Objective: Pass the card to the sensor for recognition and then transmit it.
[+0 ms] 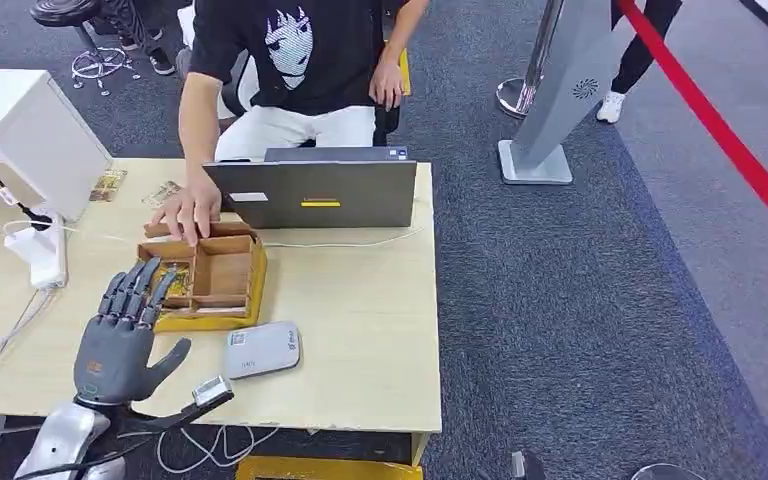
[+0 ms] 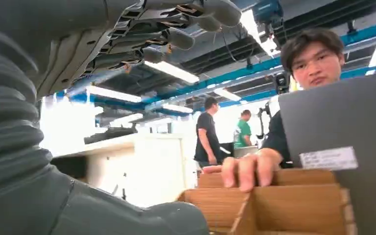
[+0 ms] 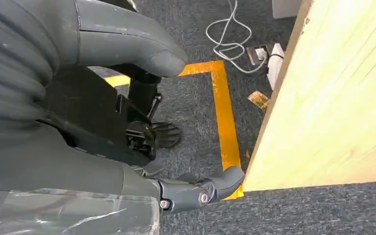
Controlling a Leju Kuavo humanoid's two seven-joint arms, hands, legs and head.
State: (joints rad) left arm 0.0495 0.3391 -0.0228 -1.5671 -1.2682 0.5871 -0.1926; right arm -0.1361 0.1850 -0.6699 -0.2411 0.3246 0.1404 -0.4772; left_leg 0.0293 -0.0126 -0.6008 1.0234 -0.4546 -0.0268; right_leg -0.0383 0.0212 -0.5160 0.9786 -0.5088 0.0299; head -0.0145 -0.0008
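Cardboard box (image 1: 222,268) sits on the table (image 1: 360,330), a person's hand (image 1: 188,212) on its rim; the left hand (image 1: 120,335) hovers beside it, fingers spread, empty. Right hand's (image 3: 127,122) grip: open, empty.

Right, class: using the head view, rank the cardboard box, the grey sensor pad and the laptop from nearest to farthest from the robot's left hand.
From the left hand:
1. Cardboard box: just ahead, its near corner under the fingers.
2. Grey sensor pad: to the hand's right, near the table's front edge.
3. Laptop: at the table's far side.
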